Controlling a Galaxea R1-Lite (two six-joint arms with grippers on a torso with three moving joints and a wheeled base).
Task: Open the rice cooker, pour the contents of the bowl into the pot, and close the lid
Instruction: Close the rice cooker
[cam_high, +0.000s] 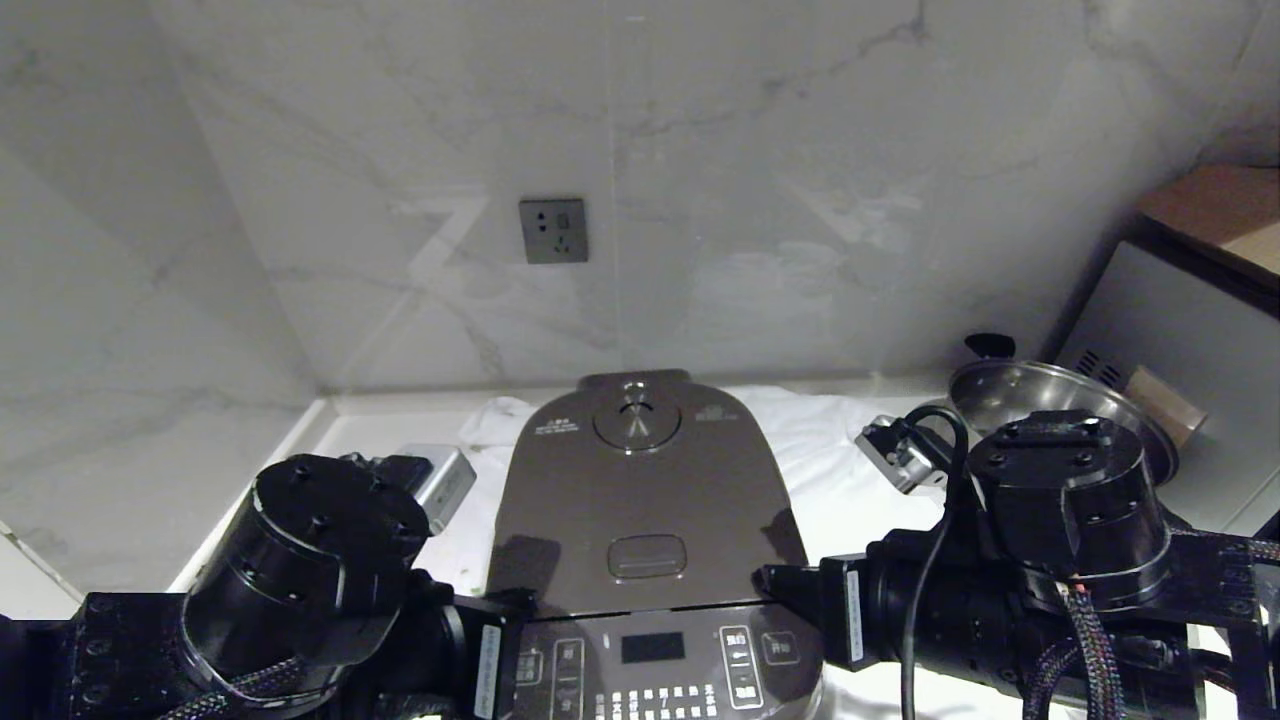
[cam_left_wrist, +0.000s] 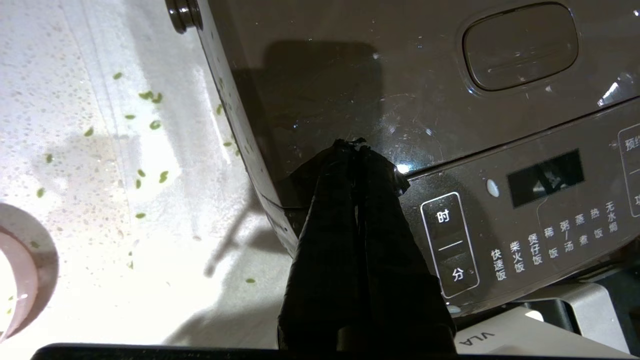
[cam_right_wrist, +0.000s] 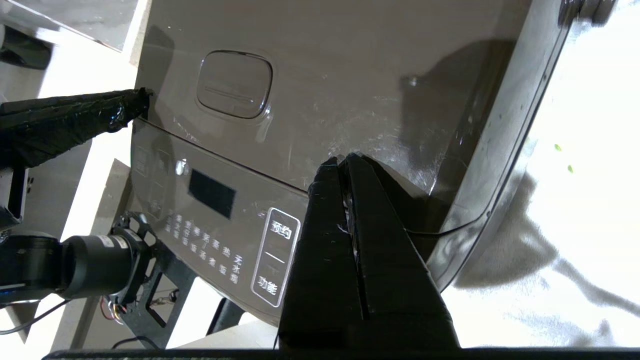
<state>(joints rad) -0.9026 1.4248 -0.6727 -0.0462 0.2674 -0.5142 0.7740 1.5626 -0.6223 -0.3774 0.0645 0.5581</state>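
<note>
A grey wall socket (cam_high: 553, 230) sits on the marble wall (cam_high: 760, 150) at the far side. Far right, a steel pan (cam_high: 1040, 395) (black knob at its far rim) stands beside a grey box (cam_high: 1180, 340) with a brown top. A white cloth (cam_high: 840, 450) covers the counter.

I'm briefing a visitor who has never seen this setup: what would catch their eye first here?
The big dark rice cooker at centre, its lid down, with both shut grippers, left gripper and right gripper, at the lid's front corners. Next, green bits scattered on the white cloth beside the cooker, near the pink bowl.
</note>
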